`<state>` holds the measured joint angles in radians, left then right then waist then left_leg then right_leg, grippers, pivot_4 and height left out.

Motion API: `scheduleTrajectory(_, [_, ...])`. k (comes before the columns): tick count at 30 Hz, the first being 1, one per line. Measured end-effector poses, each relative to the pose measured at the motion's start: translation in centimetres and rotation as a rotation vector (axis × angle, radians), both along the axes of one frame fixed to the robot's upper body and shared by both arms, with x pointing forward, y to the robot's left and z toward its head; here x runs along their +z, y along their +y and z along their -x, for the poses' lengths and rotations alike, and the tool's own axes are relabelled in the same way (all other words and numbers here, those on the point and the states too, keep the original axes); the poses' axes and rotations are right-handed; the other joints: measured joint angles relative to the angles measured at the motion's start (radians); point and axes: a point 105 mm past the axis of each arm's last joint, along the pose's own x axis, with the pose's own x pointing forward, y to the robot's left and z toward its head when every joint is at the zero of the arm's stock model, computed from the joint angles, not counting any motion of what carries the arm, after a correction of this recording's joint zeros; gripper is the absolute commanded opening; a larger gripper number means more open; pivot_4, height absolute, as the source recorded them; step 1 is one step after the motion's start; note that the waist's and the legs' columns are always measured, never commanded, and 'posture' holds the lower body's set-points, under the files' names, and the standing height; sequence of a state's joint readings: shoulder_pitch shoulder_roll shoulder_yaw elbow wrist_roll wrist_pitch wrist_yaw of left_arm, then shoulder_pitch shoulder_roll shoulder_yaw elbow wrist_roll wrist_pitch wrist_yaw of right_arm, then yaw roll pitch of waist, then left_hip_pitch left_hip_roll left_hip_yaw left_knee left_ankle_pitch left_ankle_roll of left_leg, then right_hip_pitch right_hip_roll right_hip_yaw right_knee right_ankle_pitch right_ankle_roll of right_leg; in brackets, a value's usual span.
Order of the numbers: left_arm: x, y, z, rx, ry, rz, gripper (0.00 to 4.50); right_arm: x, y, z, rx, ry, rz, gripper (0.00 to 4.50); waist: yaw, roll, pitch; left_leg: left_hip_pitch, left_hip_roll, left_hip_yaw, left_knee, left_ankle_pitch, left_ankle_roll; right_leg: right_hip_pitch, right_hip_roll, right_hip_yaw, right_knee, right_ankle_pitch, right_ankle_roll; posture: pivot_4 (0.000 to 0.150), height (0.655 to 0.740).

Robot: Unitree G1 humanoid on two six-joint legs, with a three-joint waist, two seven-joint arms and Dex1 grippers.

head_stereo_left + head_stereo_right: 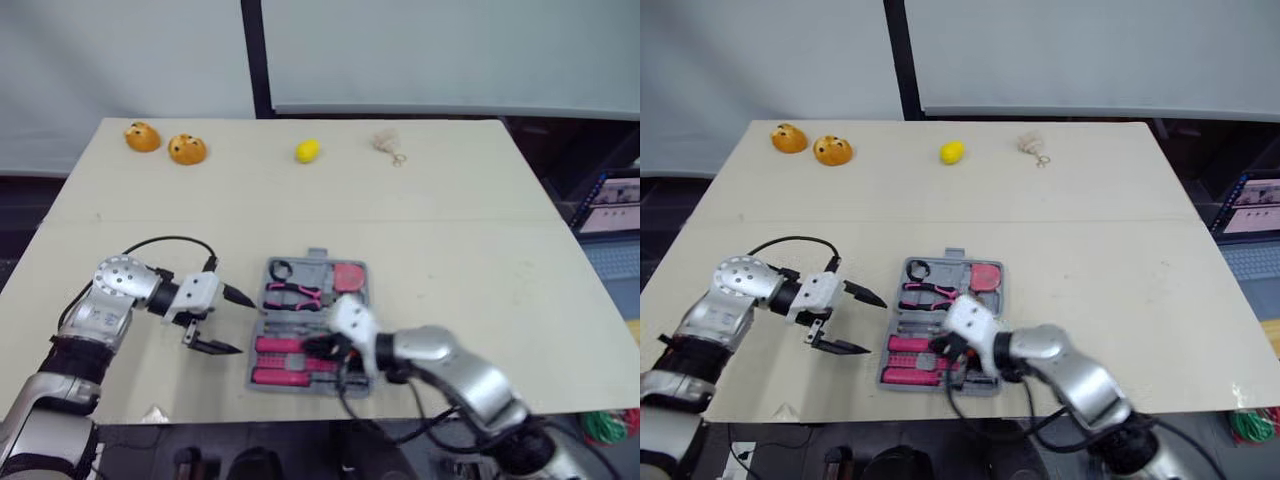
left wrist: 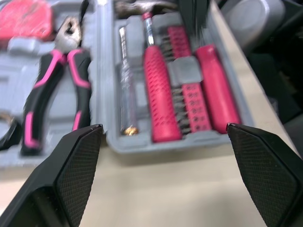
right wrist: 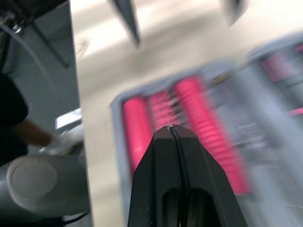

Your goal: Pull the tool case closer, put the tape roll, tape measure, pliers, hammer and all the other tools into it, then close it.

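Left eye view: open case [image 1: 316, 322] lies near the table's [image 1: 450, 250] front edge, with the left gripper [image 1: 243, 325] spread wide, empty, just beside it. Left wrist view: pliers [image 2: 51, 92] lie inside. Right wrist view: right gripper [image 3: 171, 128] closed, empty, over the case.

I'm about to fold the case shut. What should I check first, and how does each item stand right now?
1. The tool case sits near the front edge of the table: ok.
2. The pliers, tape measure and tape roll lie in the far half: ok.
3. Every tool is packed: cannot tell; the right arm covers part of the near half.
4. The left tool is open and empty, beside the case's left side: ok.
5. The right tool is out of the lid's path: not ok; it is shut and over the near half.
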<state>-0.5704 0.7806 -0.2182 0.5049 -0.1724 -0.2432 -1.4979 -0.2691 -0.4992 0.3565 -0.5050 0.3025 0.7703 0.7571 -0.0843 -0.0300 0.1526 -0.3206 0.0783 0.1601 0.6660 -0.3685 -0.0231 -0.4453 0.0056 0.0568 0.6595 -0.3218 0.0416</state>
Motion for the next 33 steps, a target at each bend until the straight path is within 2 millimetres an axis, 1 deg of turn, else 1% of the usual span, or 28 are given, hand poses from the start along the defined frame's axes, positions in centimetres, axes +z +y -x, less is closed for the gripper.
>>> scheduleTrajectory(1, [-0.4, 0.3, -0.4, 0.015, 0.003, -0.010, 4.50, 0.3, -1.9, -0.3, -0.034, -0.001, 0.034, 0.04, 0.004, -0.001, 0.000, 0.000, 0.000, 0.000, 0.000, 0.000, 0.000, 0.000, 0.000, 0.000, -0.001, 0.000, 0.000, 0.150, 0.7400])
scheduleTrajectory(3, [-1.0, 0.6, -0.9, 0.042, 0.010, -0.014, 4.50, -0.1, -4.8, -0.3, -0.076, 0.013, 0.104, 0.04, 0.011, -0.001, 0.000, 0.000, -0.001, 0.000, 0.000, 0.000, 0.001, 0.000, 0.000, 0.000, -0.001, 0.000, 0.000, 0.150, 0.7400])
scheduleTrajectory(4, [-1.4, 0.8, -1.1, 0.056, 0.016, -0.019, 4.50, -0.5, -6.0, -0.2, -0.090, 0.028, 0.144, 0.04, 0.013, -0.001, 0.000, 0.000, -0.001, 0.000, -0.001, 0.000, 0.001, 0.000, 0.000, 0.000, -0.002, 0.000, 0.000, 0.150, 0.7400])
scheduleTrajectory(5, [-1.7, 0.9, -1.3, 0.066, 0.018, -0.020, 4.50, -0.7, -6.9, -0.1, -0.098, 0.038, 0.171, 0.04, 0.015, -0.002, 0.001, 0.000, -0.001, 0.000, -0.001, -0.001, 0.001, 0.000, 0.000, 0.000, -0.002, 0.000, 0.000, 0.150, 0.7400])
scheduleTrajectory(7, [-2.1, 0.6, -2.0, 0.081, 0.014, -0.019, 4.50, -1.2, -8.1, -0.3, -0.106, 0.056, 0.200, 0.04, 0.014, -0.003, 0.001, 0.000, -0.001, 0.000, 0.000, -0.001, 0.001, 0.000, 0.001, 0.001, -0.002, 0.001, 0.001, 0.150, 0.7400])
scheduleTrajectory(11, [-2.5, 0.6, -2.9, 0.117, -0.011, -0.027, 4.50, -2.0, -9.7, -1.5, -0.146, 0.053, 0.221, 0.04, 0.005, -0.003, 0.002, 0.000, -0.001, 0.001, 0.000, -0.001, 0.001, 0.000, 0.001, 0.001, -0.001, 0.001, 0.001, 0.150, 0.7400])
scheduleTrajectory(14, [-3.0, 0.7, -3.2, 0.129, -0.018, -0.033, 3.65, -2.4, -10.6, -2.6, -0.168, 0.032, 0.249, 0.00, 0.004, -0.003, 0.002, 0.000, -0.001, 0.001, 0.000, 0.000, 0.001, 0.000, 0.001, 0.001, -0.001, 0.001, 0.002, 0.150, 0.7400])
scheduleTrajectory(18, [-4.0, 0.9, -3.1, 0.146, -0.008, -0.046, 1.71, -3.3, -11.1, -3.9, -0.174, 0.010, 0.293, 0.00, 0.003, -0.003, 0.002, 0.000, 0.000, 0.002, 0.000, 0.000, 0.001, 0.000, 0.001, 0.001, -0.001, 0.001, 0.002, 0.150, 0.7400])
scheduleTrajectory(19, [-4.1, 0.9, -3.0, 0.147, -0.006, -0.050, 1.11, -3.5, -11.1, -4.2, -0.176, 0.008, 0.301, 0.00, 0.003, -0.003, 0.002, 0.000, 0.000, 0.002, 0.000, 0.000, 0.001, 0.000, 0.001, 0.001, 0.000, 0.001, 0.002, 0.150, 0.7400])
scheduleTrajectory(21, [-4.5, 0.8, -3.1, 0.160, -0.001, -0.045, 0.09, -3.9, -10.7, -4.9, -0.174, -0.001, 0.301, 0.00, 0.004, -0.003, 0.002, 0.000, 0.000, 0.002, 0.000, 0.000, 0.001, 0.000, 0.001, 0.001, 0.000, 0.001, 0.002, 0.150, 0.7400])
scheduleTrajectory(22, [-4.4, 0.6, -3.2, 0.159, -0.007, -0.041, 0.03, -4.0, -10.5, -5.0, -0.170, -0.006, 0.300, 0.00, 0.004, -0.002, 0.002, 0.000, 0.000, 0.002, 0.000, 0.000, 0.001, 0.000, 0.000, 0.001, 0.000, 0.001, 0.002, 0.150, 0.7400])
scheduleTrajectory(25, [-4.5, 0.1, -3.3, 0.154, -0.010, -0.035, 0.03, -4.3, -10.0, -5.7, -0.169, -0.019, 0.298, 0.00, 0.004, -0.002, 0.002, 0.001, 0.000, 0.003, 0.001, 0.000, 0.001, 0.000, 0.000, 0.002, 0.000, 0.001, 0.002, 0.150, 0.7400])
scheduleTrajectory(29, [-4.7, -0.5, -3.4, 0.148, -0.009, -0.020, 0.03, -4.7, -9.3, -6.1, -0.162, -0.025, 0.295, 0.00, 0.005, -0.002, 0.002, 0.001, 0.000, 0.003, 0.001, 0.000, 0.001, 0.000, 0.000, 0.002, 0.001, 0.001, 0.002, 0.150, 0.7400])
scheduleTrajectory(33, [-4.9, -1.7, -3.4, 0.131, 0.000, 0.002, 0.03, -4.7, -8.6, -6.6, -0.160, -0.032, 0.286, 0.00, 0.006, -0.002, 0.002, 0.001, 0.000, 0.003, 0.002, 0.000, 0.001, 0.000, 0.000, 0.002, 0.001, 0.001, 0.002, 0.150, 0.7400])
